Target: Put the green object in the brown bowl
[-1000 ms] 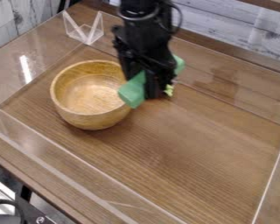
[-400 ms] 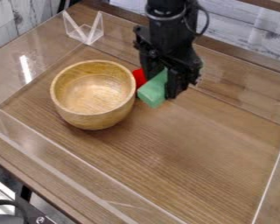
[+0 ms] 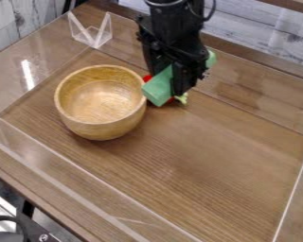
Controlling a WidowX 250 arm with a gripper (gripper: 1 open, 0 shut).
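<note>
Center frame, black fingers (image 3: 174, 83) with green pads at the red toy with a green top (image 3: 163, 89), just right of the empty brown wooden bowl (image 3: 101, 101). The toy looks light; gripping its sides suits it.

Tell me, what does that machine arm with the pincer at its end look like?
The arm is black all over, a chunky, boxy column coming down from the top of the picture. At its lower end sits the black pincer, made of narrow, straight, blade-like fingers with green pads. No markings or labels are readable at this size, and a thin black cable loops down the arm's right side near the top.
</note>
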